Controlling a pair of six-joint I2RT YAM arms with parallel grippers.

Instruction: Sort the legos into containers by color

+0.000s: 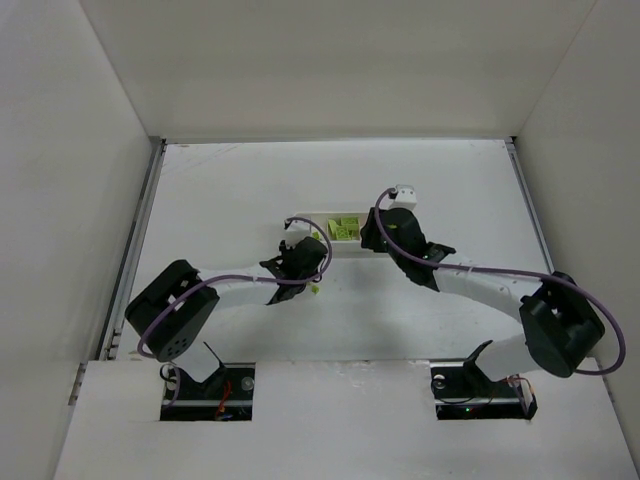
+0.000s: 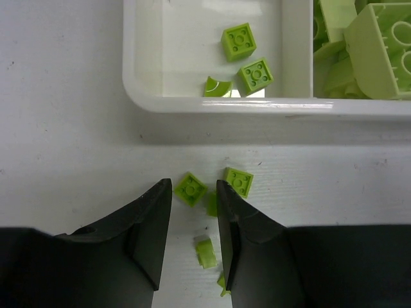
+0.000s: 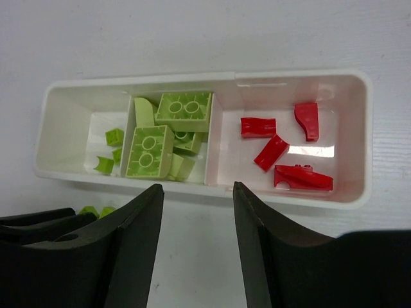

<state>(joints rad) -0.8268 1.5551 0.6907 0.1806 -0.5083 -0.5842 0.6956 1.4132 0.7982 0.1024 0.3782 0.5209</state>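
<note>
Our left tool (image 2: 194, 185) hangs parted over the table (image 2: 64, 128), gripping nothing. Loose green legos (image 2: 238, 180) lie at its tips, just beside the tray (image 2: 225, 106). We see our right tool (image 3: 198, 186) released too. The tray runs lengthwise left to right and holds red legos (image 3: 270, 152) in its right-end compartment (only the right wrist shows them).

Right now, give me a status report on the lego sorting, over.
Left gripper open over loose green legos on the table. Right gripper open, empty, near the tray. Red legos binned. Nothing in the way.
</note>
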